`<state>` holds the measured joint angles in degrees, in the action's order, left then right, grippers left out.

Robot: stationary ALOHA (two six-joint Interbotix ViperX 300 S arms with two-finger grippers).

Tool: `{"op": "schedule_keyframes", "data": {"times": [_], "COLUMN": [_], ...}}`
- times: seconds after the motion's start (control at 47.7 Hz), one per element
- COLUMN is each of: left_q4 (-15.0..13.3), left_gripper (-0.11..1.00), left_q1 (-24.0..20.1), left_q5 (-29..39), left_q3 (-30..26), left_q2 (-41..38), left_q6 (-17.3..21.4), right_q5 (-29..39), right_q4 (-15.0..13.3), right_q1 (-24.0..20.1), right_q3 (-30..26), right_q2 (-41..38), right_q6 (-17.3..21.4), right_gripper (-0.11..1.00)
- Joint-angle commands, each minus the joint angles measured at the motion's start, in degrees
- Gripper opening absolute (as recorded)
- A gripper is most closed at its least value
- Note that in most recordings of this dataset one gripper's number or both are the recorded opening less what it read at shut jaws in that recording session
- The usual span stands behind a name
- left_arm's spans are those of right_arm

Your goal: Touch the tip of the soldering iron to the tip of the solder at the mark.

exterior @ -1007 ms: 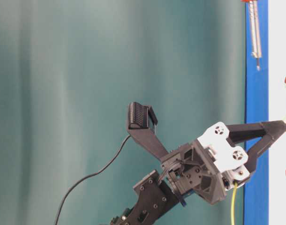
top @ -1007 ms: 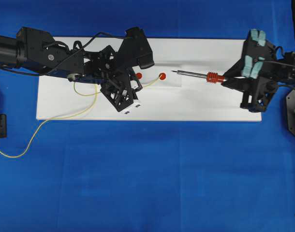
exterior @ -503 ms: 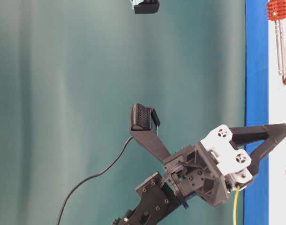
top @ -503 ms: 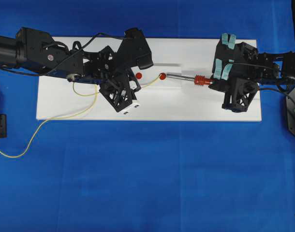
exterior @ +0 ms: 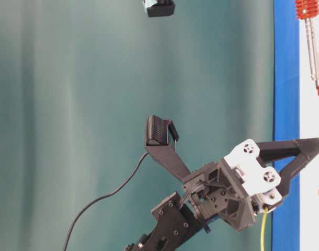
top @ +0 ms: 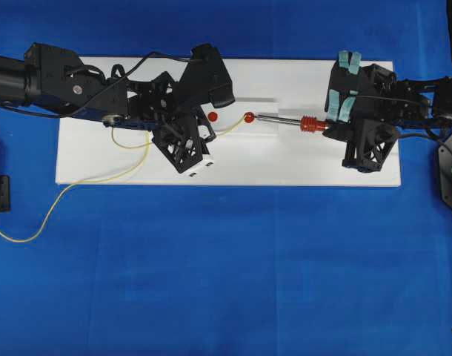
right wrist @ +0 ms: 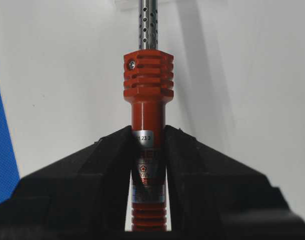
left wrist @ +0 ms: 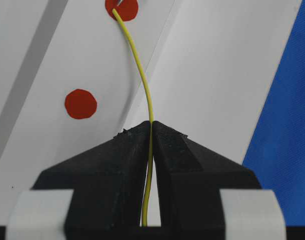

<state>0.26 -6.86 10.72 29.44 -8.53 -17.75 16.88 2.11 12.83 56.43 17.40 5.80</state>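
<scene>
Iron tip meeting solder at the mark

We are clamping the thin yellow solder wire [left wrist: 146, 95] in the left gripper [left wrist: 151, 131] and the red-orange ribbed soldering iron [right wrist: 148, 115] in the right gripper [right wrist: 148, 137]; both tips are touching at 1 red round mark [top: 249, 117].

Ribbed red plastic soldering iron [right wrist: 148, 150] handle, perforated shiny metal shaft, matt black claw [right wrist: 148, 165].

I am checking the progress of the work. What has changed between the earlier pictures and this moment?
The right gripper, shut on the soldering iron, carried it leftward across the white board until its tip reached the red mark where the solder ends. The left gripper stayed in place, clamped on the solder. Nothing was released.
</scene>
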Motion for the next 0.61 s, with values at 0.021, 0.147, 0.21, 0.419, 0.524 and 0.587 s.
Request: {"op": "schedule_keyframes", "data": {"times": [0.021, 0.147, 0.21, 0.419, 0.524, 0.587], "left_q4": [0.0, 0.0, 0.0, 0.0, 0.0, 0.0], "left_gripper": [0.02, 0.02, 0.02, 0.02, 0.02, 0.02], "left_q1": [0.1, 0.2, 0.1, 0.2, 0.2, 0.2], "left_q5": [-0.2, -0.1, -0.2, -0.1, -0.1, -0.2], "left_q3": [-0.8, -0.8, -0.8, -0.9, -1.0, -1.0], "left_q2": [1.1, 1.1, 1.1, 1.1, 1.1, 1.0], "left_q6": [0.0, 0.2, 0.3, 0.3, 0.2, 0.1], "right_q5": [0.5, 0.6, 0.7, 1.9, 1.9, 1.9], "right_q4": [0.0, -0.1, -0.1, 0.0, -0.1, -0.1], "right_q1": [-0.1, -0.1, -0.1, -0.1, -0.1, -0.1], "right_q3": [-1.7, -1.8, -1.8, -1.8, -1.8, -1.8], "right_q2": [0.8, 0.8, 0.8, 0.8, 0.8, 0.9], "right_q6": [-0.1, 0.0, 0.1, 0.1, 0.1, 0.1], "right_gripper": [0.06, 0.06, 0.07, 0.06, 0.06, 0.06]}}
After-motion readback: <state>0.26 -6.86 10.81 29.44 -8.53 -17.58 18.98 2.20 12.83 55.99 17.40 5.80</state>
